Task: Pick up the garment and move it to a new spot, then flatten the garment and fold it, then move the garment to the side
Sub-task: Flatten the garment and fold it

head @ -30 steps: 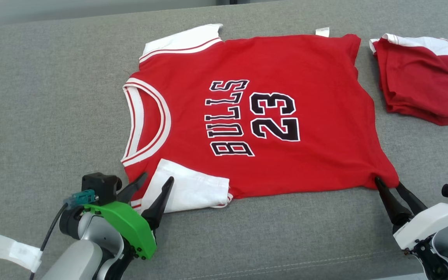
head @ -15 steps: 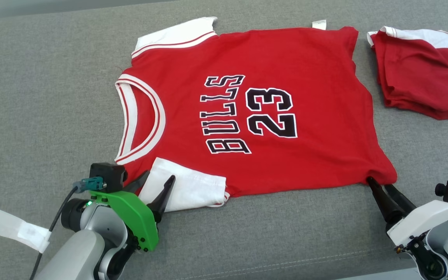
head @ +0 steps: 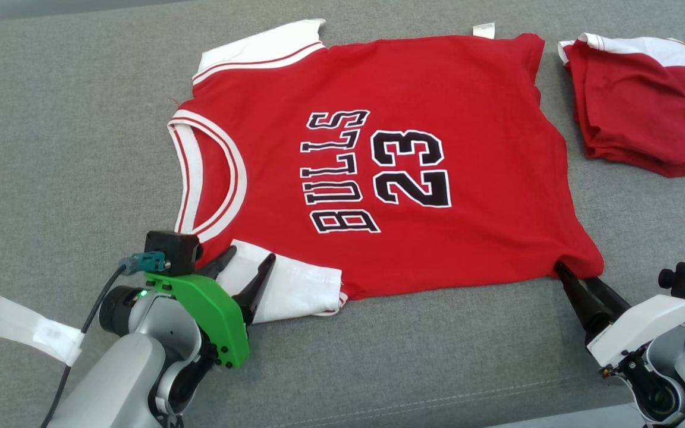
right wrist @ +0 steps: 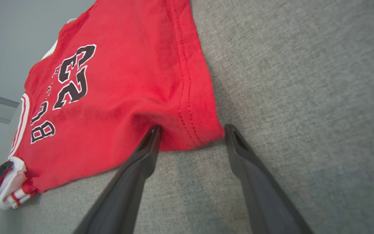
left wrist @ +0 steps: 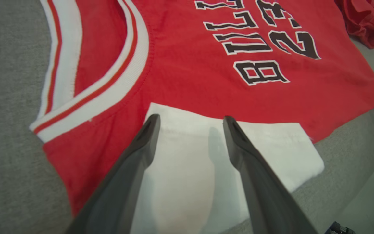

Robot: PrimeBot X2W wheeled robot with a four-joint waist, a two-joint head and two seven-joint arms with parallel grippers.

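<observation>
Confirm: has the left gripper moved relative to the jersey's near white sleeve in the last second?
Yes. The left gripper has advanced up the head view, farther over the near white sleeve; jaws open.

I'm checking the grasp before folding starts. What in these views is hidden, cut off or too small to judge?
- Right wrist view: whether one finger of the right claw is under the jersey hem or against it; bunched cloth hides the tip.
- Head view: print on the white label, too small.
- Head view: what the second red garment is; folded onto itself.
- Left wrist view: the jersey's far sleeve, cut off by the top edge.
</observation>
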